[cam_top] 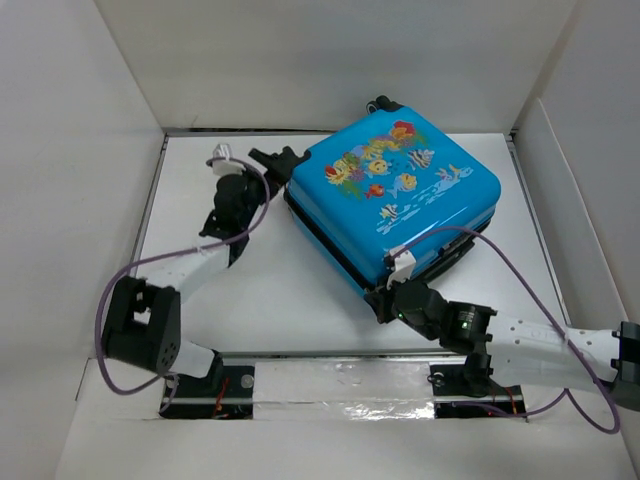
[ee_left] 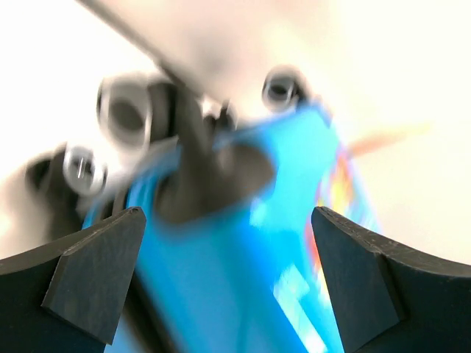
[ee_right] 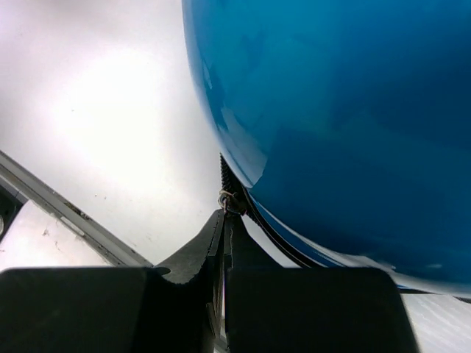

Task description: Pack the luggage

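The luggage [cam_top: 400, 190] is a bright-blue hard-shell suitcase with a fish print, lying flat and closed at the table's back middle. My left gripper [cam_top: 275, 160] is open at its far-left corner, the fingers either side of the blue shell [ee_left: 243, 287] just below the wheels [ee_left: 129, 114]; the view is blurred. My right gripper [cam_top: 383, 300] is at the suitcase's near corner, shut on the small metal zipper pull [ee_right: 229, 200] on the black zipper line under the shell [ee_right: 331, 110]. The fingertips [ee_right: 213, 228] press together there.
White walls [cam_top: 80, 150] box in the table on the left, back and right. A taped strip [cam_top: 340, 380] runs along the near edge by the arm bases. Purple cables [cam_top: 520, 270] loop off both arms.
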Controlling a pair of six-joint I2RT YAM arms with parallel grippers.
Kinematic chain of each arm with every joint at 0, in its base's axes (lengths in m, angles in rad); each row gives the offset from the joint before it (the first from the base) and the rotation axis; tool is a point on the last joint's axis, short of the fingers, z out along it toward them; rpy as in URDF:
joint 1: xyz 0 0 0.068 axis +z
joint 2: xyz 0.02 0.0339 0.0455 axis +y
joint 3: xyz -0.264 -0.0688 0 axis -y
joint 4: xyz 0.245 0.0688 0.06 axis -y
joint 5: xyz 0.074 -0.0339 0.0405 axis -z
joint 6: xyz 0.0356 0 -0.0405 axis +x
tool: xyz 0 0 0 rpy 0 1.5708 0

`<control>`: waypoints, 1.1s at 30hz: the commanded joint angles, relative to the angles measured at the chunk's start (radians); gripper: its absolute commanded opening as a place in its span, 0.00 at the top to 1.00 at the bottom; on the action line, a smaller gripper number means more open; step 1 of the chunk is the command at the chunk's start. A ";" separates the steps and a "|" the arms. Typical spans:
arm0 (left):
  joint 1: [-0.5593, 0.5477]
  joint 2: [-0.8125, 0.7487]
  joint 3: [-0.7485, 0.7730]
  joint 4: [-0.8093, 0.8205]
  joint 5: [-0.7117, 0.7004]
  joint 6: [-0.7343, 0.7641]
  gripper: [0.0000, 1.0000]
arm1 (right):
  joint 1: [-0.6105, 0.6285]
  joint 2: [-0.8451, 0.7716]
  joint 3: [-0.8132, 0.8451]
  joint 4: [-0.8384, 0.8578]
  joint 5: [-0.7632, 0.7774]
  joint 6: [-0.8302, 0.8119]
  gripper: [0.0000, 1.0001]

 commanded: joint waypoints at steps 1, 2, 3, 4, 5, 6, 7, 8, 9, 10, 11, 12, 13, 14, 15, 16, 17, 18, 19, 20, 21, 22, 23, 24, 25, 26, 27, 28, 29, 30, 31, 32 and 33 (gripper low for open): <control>0.087 0.148 0.137 -0.006 0.101 -0.058 0.01 | 0.027 -0.035 0.030 0.155 -0.092 0.021 1.00; 0.088 0.216 0.209 -0.030 0.131 -0.058 0.01 | 0.027 -0.025 0.027 0.159 -0.098 0.021 1.00; 0.098 0.216 0.242 -0.043 0.138 -0.055 0.01 | 0.027 -0.019 0.027 0.160 -0.103 0.023 1.00; 0.098 0.267 0.269 -0.052 0.142 -0.047 0.01 | 0.027 -0.014 0.029 0.150 -0.106 0.023 1.00; 0.098 0.291 0.303 -0.075 0.145 -0.034 0.01 | 0.027 -0.009 0.027 0.149 -0.113 0.023 1.00; 0.111 0.313 0.350 -0.101 0.151 -0.030 0.01 | 0.027 -0.005 0.027 0.147 -0.116 0.018 1.00; 0.111 0.345 0.366 -0.107 0.161 -0.032 0.01 | 0.027 -0.005 0.024 0.149 -0.118 0.020 1.00; 0.111 0.361 0.380 -0.115 0.179 -0.035 0.01 | 0.027 -0.008 0.021 0.152 -0.121 0.017 1.00; 0.121 0.373 0.404 -0.136 0.184 -0.041 0.01 | 0.027 -0.009 0.019 0.156 -0.124 0.018 1.00; 0.121 0.388 0.409 -0.136 0.185 -0.043 0.01 | 0.027 -0.009 0.015 0.169 -0.126 0.018 1.00; 0.121 0.396 0.412 -0.132 0.188 -0.047 0.01 | 0.027 -0.009 0.013 0.175 -0.132 0.020 1.00; 0.121 0.410 0.417 -0.106 0.193 -0.062 0.01 | 0.027 -0.009 0.012 0.179 -0.135 0.018 1.00; 0.121 0.419 0.421 -0.087 0.205 -0.072 0.01 | 0.027 -0.006 0.010 0.184 -0.139 0.018 1.00; 0.121 0.428 0.431 -0.077 0.222 -0.079 0.01 | 0.027 -0.005 0.012 0.186 -0.146 0.015 1.00; 0.121 0.439 0.455 -0.067 0.233 -0.087 0.01 | 0.027 -0.002 0.012 0.184 -0.149 0.017 1.00; 0.121 0.460 0.463 -0.055 0.242 -0.108 0.01 | 0.027 0.001 0.012 0.184 -0.150 0.017 1.00; 0.121 0.470 0.469 -0.040 0.262 -0.121 0.01 | 0.027 0.006 0.012 0.184 -0.152 0.018 1.00; 0.121 0.479 0.475 -0.012 0.267 -0.136 0.01 | 0.027 0.009 0.012 0.183 -0.152 0.017 1.00; 0.121 0.494 0.475 -0.001 0.271 -0.160 0.01 | 0.027 0.009 0.012 0.179 -0.152 0.017 1.00; 0.121 0.503 0.478 0.006 0.279 -0.171 0.04 | 0.027 0.008 0.009 0.181 -0.147 0.015 1.00; 0.121 0.512 0.478 0.029 0.282 -0.184 0.06 | 0.027 0.004 0.009 0.181 -0.146 0.018 1.00; 0.121 0.528 0.474 0.048 0.285 -0.197 0.08 | 0.027 0.003 0.007 0.181 -0.144 0.018 1.00; 0.121 0.534 0.466 0.072 0.290 -0.226 0.19 | 0.027 -0.002 0.006 0.181 -0.144 0.020 1.00; 0.121 0.539 0.443 0.130 0.290 -0.245 0.25 | 0.027 -0.008 0.002 0.181 -0.135 0.018 1.00; 0.121 0.545 0.429 0.162 0.290 -0.263 0.31 | 0.027 -0.012 0.001 0.178 -0.132 0.018 1.00; 0.121 0.548 0.412 0.204 0.290 -0.300 0.47 | 0.027 -0.023 -0.001 0.176 -0.124 0.020 1.00; 0.131 0.549 0.377 0.295 0.291 -0.315 0.59 | 0.027 -0.029 -0.002 0.176 -0.120 0.020 1.00; 0.131 0.548 0.357 0.337 0.291 -0.331 0.71 | 0.027 -0.037 -0.007 0.175 -0.116 0.020 1.00; 0.131 0.545 0.337 0.379 0.284 -0.342 0.90 | 0.027 -0.043 -0.008 0.172 -0.112 0.020 1.00; 0.143 0.542 0.304 0.449 0.280 -0.340 1.00 | 0.027 -0.060 -0.010 0.169 -0.112 0.020 1.00; 0.157 0.522 0.287 0.465 0.276 -0.337 1.00 | 0.015 -0.068 -0.013 0.161 -0.109 0.020 1.00; 0.166 0.507 0.268 0.473 0.259 -0.331 1.00 | 0.015 -0.078 -0.014 0.144 -0.107 0.020 1.00; 0.186 0.487 0.216 0.486 0.248 -0.308 1.00 | 0.003 -0.092 -0.019 0.140 -0.104 0.021 1.00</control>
